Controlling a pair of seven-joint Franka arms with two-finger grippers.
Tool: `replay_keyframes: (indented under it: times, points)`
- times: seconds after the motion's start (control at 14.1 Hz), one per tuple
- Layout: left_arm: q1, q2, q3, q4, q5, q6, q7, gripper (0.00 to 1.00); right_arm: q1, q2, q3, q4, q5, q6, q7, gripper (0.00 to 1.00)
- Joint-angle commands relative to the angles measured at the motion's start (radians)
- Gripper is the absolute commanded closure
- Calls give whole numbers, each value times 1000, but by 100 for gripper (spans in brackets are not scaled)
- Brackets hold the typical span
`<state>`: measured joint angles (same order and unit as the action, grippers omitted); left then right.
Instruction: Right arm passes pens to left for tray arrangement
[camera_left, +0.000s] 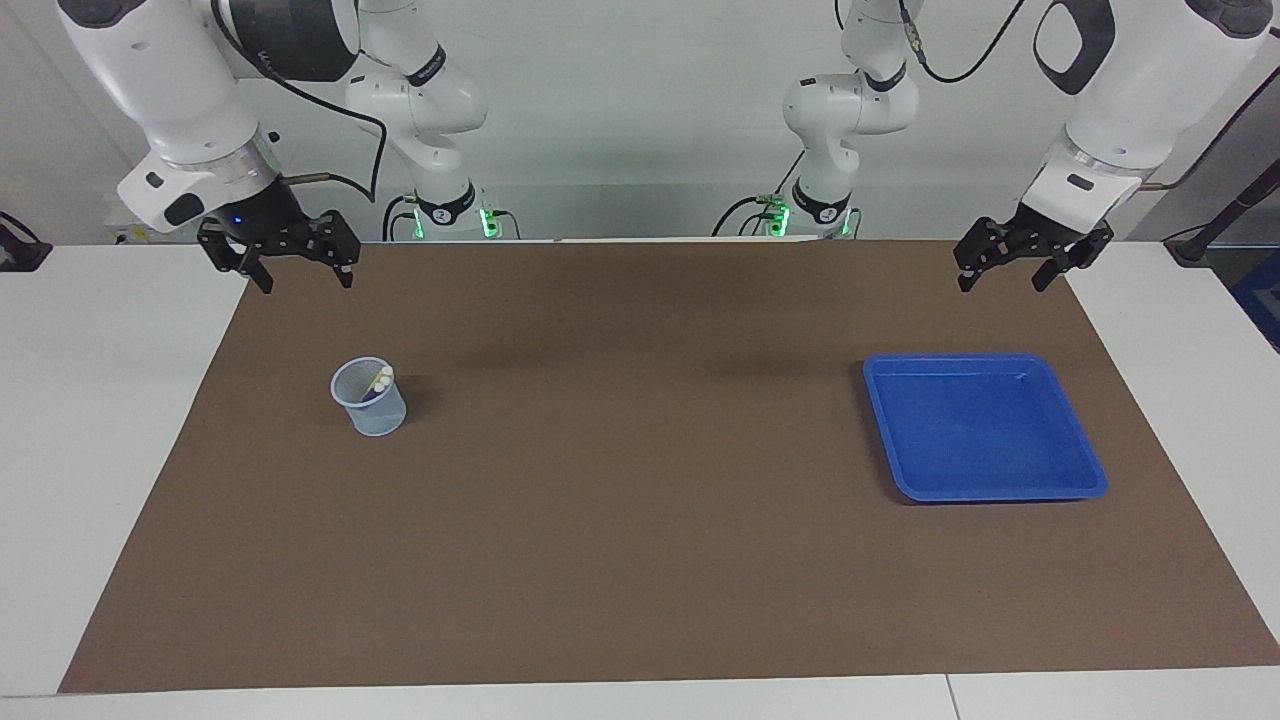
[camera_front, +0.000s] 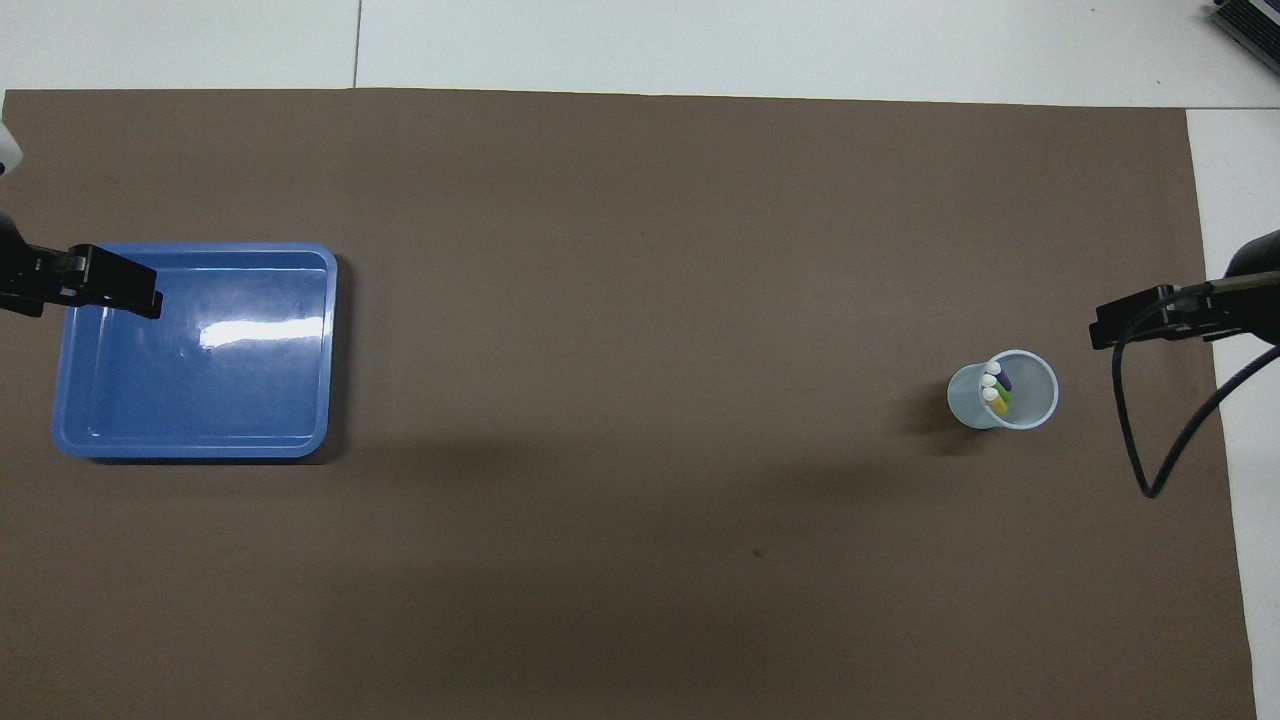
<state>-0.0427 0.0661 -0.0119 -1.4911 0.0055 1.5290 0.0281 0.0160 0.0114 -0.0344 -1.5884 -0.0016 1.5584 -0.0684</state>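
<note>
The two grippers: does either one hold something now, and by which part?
Nothing is held. The left gripper and right gripper hang open and empty.

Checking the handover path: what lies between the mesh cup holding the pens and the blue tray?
Nothing: between the mesh cup and the blue tray only bare brown mat shows, in both views.

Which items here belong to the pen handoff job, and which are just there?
Job:
- pens, standing in the mesh cup
- blue tray, toward the left arm's end, nothing in it
- right gripper, open, raised above the mat's edge near the cup
- left gripper, open, raised near the tray

Just there:
- mesh cup, only holds the pens
- brown mat
</note>
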Motion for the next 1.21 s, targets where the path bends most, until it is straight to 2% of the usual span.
replay_keyframes:
  times: [0.0, 0.43, 0.92, 1.14]
  points:
    - [14, 9, -7, 28, -13, -24, 3, 0, -5, -8, 4, -15, 3, 14, 16, 0]
    - [14, 9, -7, 28, -13, -26, 3, 0, -7, -5, -10, -7, 15, 12, 13, 0]
    - [15, 9, 1, 28, -15, -23, 3, 0, -8, -11, 41, -7, 17, 29, 6, 0]
    - [15, 8, 3, 28, -13, -15, -7, 0, -1, -36, 47, -102, 17, 132, -34, 0]
